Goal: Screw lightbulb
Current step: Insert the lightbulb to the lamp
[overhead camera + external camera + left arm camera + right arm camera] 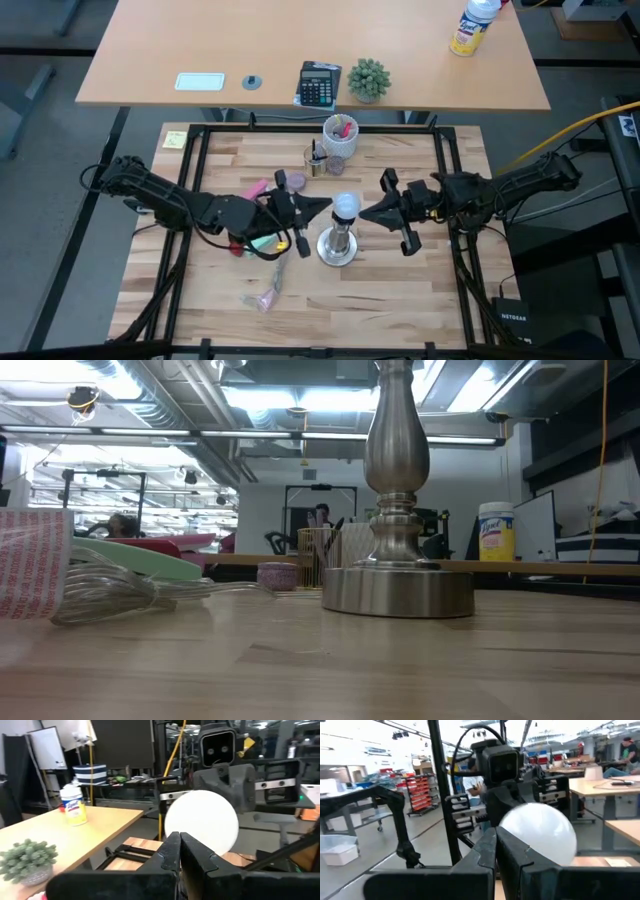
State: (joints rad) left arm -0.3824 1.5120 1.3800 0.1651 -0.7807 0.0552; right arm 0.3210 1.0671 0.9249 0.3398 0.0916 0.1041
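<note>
Lightbulb (345, 206) between both closed pincers

Lightbulb (345, 206) flanked — left hand (322, 207), right hand (366, 213) — top clear

Left arm (165, 200): a black, segmented body is being shown at the left of the high view, with black cables being looped along it.
Left gripper (322, 207): two dark, tapering fingers are being seen, mounted on a black crossbar.
Right arm (520, 185): a matching black body is being shown at the right.
Right gripper (366, 213): dark wedge fingers are being seen; a boxy grey camera housing with two round openings is being carried on the wrist.
</note>
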